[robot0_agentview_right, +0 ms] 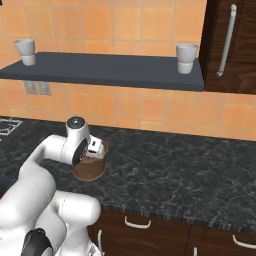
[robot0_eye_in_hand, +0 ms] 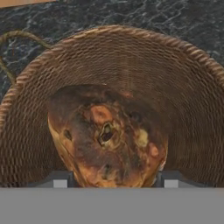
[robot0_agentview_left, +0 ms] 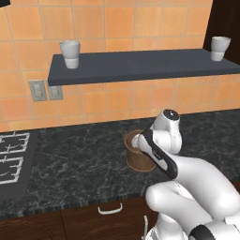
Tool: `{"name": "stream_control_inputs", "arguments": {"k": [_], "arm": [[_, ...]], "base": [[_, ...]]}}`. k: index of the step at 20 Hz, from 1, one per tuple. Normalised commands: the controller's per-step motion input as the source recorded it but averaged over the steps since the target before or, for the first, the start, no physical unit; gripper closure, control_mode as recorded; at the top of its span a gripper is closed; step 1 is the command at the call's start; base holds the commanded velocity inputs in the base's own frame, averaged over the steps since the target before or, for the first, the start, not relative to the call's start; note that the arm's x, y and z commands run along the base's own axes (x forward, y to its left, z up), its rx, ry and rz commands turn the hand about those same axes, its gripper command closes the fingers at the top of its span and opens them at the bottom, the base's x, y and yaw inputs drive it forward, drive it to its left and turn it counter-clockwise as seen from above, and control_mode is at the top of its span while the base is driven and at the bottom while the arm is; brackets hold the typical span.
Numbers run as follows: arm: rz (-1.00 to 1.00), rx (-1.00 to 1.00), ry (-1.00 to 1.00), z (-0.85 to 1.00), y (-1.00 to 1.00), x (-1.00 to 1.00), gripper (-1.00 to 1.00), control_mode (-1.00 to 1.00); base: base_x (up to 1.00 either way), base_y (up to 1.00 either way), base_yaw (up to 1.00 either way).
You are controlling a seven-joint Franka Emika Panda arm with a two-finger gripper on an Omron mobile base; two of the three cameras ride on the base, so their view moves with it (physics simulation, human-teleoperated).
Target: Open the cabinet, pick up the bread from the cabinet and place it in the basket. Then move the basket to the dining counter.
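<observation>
With the end effector [robot0_eye_in_hand: 113, 179] grasping the bread [robot0_eye_in_hand: 107, 133] low in the frame's centre, inside the basket [robot0_eye_in_hand: 131, 57] on the black worktop [robot0_agentview_left: 75, 164], it should lower fully before releasing.

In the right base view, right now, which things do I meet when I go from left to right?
White cup on the left of the shelf → basket on the black counter → second white cup on the shelf → long cabinet handle.
</observation>
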Motion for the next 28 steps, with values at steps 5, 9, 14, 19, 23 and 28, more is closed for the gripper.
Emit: {"name": "stream_control_inputs", "arguments": {"k": [5, 9, 14, 19, 23, 28], "arm": [[0.0, 0.0, 0.0, -0.29, 0.0, 0.41, 1.0, -1.0], [0.0, 0.0, 0.0, -0.23, 0.0, 0.13, -1.0, -1.0], [0.0, 0.0, 0.0, -0.04, 0.0, 0.06, -1.0, -1.0], [0.0, 0.0, 0.0, 0.04, 0.0, -0.05, -1.0, -1.0], [-0.05, -0.01, 0.0, 0.33, -0.02, -0.3, -1.0, -1.0], [-0.27, 0.0, 0.01, 0.37, -0.07, -0.6, -1.0, -1.0]], "base": [[0.0, 0.0, 0.0], [0.0, 0.0, 0.0], [0.0, 0.0, 0.0], [0.0, 0.0, 0.0], [0.0, 0.0, 0.0], [0.0, 0.0, 0.0]]}}
